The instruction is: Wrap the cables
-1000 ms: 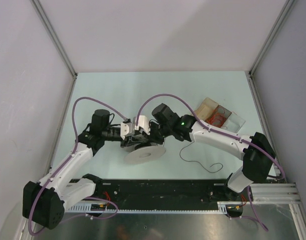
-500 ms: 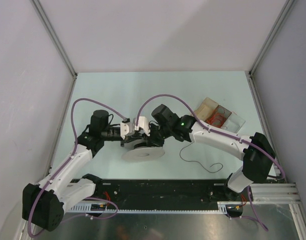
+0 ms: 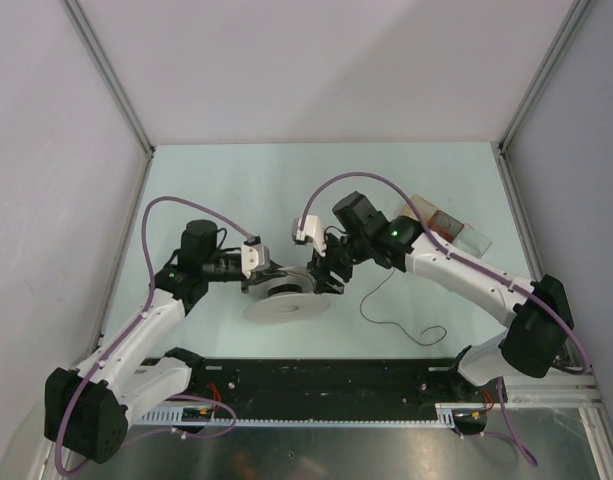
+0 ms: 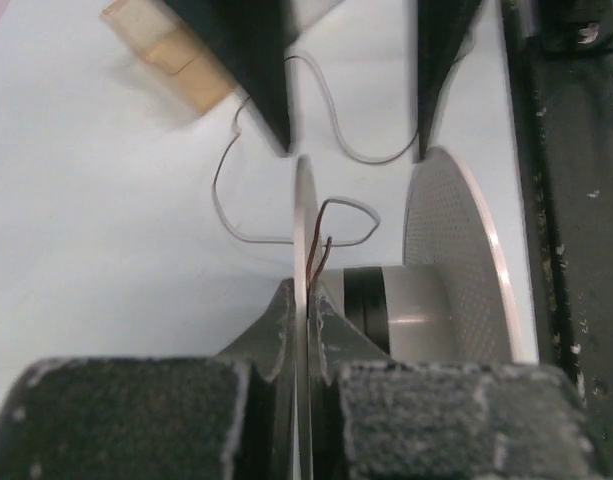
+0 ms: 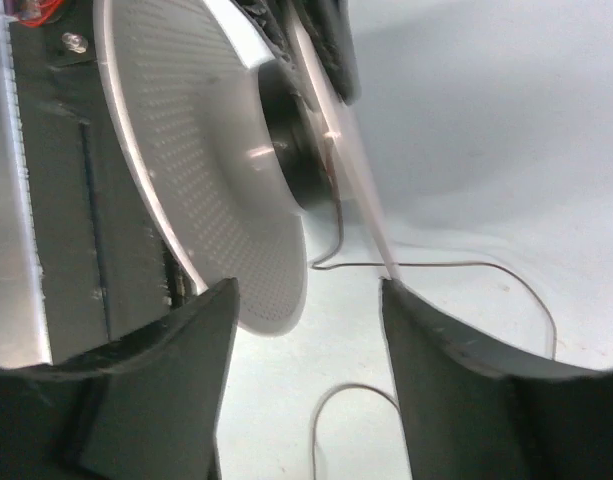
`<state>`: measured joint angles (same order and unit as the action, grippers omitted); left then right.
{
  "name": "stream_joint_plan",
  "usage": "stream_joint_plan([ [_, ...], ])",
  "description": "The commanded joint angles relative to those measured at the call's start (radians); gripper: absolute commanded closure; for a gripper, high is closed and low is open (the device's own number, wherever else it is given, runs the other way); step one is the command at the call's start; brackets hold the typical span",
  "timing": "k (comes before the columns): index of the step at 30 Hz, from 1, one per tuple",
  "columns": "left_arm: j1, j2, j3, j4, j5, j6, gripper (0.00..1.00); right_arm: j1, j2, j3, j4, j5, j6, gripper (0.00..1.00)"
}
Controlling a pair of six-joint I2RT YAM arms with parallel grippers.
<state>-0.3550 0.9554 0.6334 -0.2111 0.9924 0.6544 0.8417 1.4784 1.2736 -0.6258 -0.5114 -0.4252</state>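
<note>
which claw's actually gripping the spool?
The left claw, pinched shut on one flange of the spool. The right claw hangs open beside it.

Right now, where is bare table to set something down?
Bare: the far table strip between back wall and arms. Crowded: the middle, where left gripper and right gripper meet the spool, plus the cable and tray to its right.

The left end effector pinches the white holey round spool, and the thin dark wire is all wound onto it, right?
No: most of the thin dark wire lies loose on the table, as the top external view shows. The left end effector does pinch the white holey round spool.
</note>
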Motion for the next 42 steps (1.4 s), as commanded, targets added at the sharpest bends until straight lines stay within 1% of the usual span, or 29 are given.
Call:
stream_joint_plan([
  [1,-0.021,0.006,-0.005,-0.005,0.052,0.078,1.0,-0.024,-0.021,0.015,0.098,-0.015,-0.019,0.27],
  [3,-0.021,0.009,-0.003,-0.006,0.054,0.082,1.0,-0.023,-0.012,0.015,0.133,-0.038,-0.018,0.24],
  [5,-0.021,0.008,-0.001,-0.006,0.056,0.091,1.0,-0.022,0.0,0.015,0.17,-0.059,-0.015,0.25],
  [12,-0.022,0.022,0.015,-0.005,0.05,0.11,1.0,-0.011,0.048,0.013,0.24,-0.131,-0.018,0.31],
  [15,-0.021,0.029,0.02,-0.005,0.048,0.114,1.0,-0.004,0.067,0.015,0.245,-0.147,-0.026,0.36],
  [17,-0.02,0.037,0.023,-0.005,0.048,0.111,1.0,-0.001,0.081,0.015,0.249,-0.149,-0.028,0.42],
  [20,-0.016,0.044,0.027,-0.005,0.051,0.111,1.0,0.001,0.106,0.015,0.249,-0.133,-0.038,0.58],
  [28,0.006,0.045,0.023,-0.006,0.045,0.113,1.0,-0.003,0.161,0.015,0.244,-0.1,-0.056,0.95],
  [29,0.008,0.043,0.021,-0.006,0.044,0.114,0.98,-0.004,0.163,0.015,0.252,-0.097,-0.051,0.98],
  [31,0.009,0.043,0.017,-0.005,0.036,0.109,0.88,-0.005,0.16,0.015,0.269,-0.09,-0.045,0.99],
  [34,0.01,0.052,0.019,-0.006,0.026,0.095,0.75,-0.006,0.154,0.014,0.278,-0.089,-0.052,1.0],
  [36,0.009,0.062,0.022,-0.005,0.026,0.089,0.68,-0.005,0.152,0.014,0.281,-0.088,-0.055,1.0],
  [39,0.007,0.082,0.031,-0.005,0.028,0.081,0.63,-0.005,0.15,0.014,0.285,-0.087,-0.056,1.0],
  [42,0.005,0.1,0.041,-0.003,0.033,0.073,0.63,0.003,0.148,0.014,0.29,-0.087,-0.059,1.0],
])
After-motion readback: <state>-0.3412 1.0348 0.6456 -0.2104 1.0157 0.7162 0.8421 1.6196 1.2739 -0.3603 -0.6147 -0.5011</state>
